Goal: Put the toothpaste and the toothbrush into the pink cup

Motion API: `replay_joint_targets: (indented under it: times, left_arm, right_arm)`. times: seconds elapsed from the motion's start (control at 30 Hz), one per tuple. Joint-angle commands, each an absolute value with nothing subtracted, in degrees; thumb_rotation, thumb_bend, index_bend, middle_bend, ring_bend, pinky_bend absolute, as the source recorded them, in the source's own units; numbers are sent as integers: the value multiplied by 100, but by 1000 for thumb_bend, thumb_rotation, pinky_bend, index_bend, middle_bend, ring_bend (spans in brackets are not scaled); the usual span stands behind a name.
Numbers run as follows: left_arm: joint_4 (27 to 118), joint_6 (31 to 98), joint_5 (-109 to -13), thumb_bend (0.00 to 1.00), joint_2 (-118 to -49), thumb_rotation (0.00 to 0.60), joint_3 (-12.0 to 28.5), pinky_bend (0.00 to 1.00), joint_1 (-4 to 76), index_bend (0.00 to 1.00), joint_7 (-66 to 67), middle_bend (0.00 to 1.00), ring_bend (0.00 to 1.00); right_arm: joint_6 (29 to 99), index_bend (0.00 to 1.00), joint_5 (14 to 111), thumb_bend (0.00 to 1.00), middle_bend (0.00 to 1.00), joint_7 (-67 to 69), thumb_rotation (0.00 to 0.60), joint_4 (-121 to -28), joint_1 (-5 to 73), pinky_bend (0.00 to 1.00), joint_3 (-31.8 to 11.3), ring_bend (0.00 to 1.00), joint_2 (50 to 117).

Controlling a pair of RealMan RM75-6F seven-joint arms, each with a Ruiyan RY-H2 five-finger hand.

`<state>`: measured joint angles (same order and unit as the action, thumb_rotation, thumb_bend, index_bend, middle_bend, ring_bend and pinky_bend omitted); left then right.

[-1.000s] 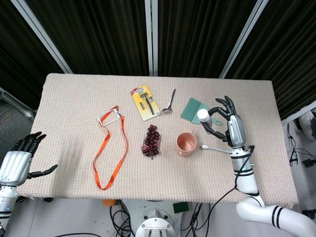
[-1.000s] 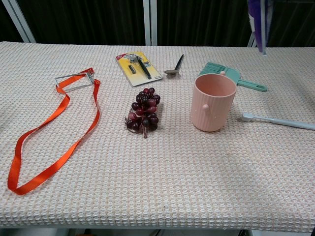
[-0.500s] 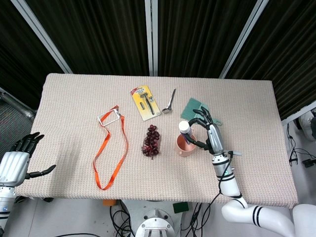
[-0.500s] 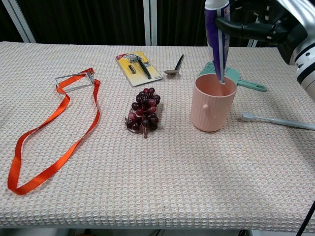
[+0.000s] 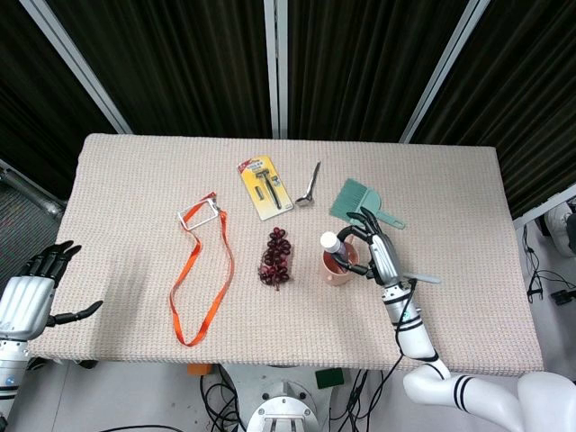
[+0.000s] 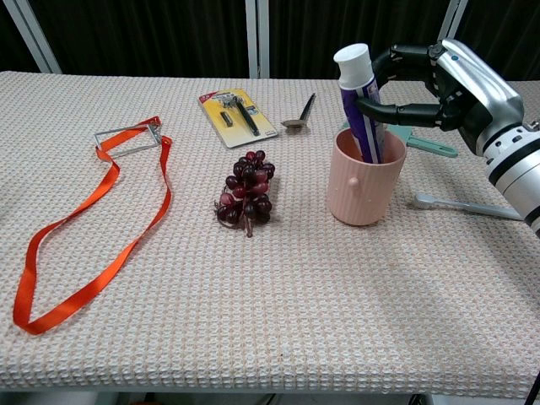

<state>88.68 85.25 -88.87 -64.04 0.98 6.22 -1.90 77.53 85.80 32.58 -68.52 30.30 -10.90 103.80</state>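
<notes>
One of the two task items, the toothpaste (image 6: 361, 101), is held cap-up, partway inside the pink cup (image 6: 363, 181). The right hand (image 6: 439, 80) has its fingers around the tube, still lowering it into the cup. The toothbrush (image 6: 468, 206) lies flat on the surface (image 6: 253, 304) just right of the cup, not yet collected. The left hand (image 5: 31, 292) rests at the surface's edge, fingers spread and holding nothing. Half a second earlier only the tube's tail reached the cup's mouth; it now sits lower inside
</notes>
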Motion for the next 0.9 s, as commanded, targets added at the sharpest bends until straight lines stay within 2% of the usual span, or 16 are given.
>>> replay_joint_targets:
  times: [0.03, 0.43, 0.67, 0.9]
  left_arm:
    - [8865, 8547, -8898, 84, -6413, 265, 105, 206, 619, 125, -187, 89, 95]
    - [8830, 8539, -8884, 84, -6433, 267, 102, 206, 613, 124, -213, 89, 95]
    - [8810, 8532, -8879, 84, -6429, 266, 95, 206, 607, 124, -234, 89, 95]
    - [8819, 8542, -8876, 84, -6417, 266, 98, 206, 600, 124, -222, 89, 95]
  right_arm:
    - [7712, 718, 8614, 620, 582, 3344, 600, -6712, 3031, 0, -1034, 136, 10437]
    - [7624, 706, 8693, 588, 302, 3556, 600, -6434, 3022, 0, -896, 0, 10519]
    - [7562, 668, 8687, 578, 278, 3560, 600, -6380, 3012, 0, -860, 0, 10528]
    - [7483, 601, 8675, 485, 261, 3517, 600, -6366, 3019, 0, -843, 0, 10516]
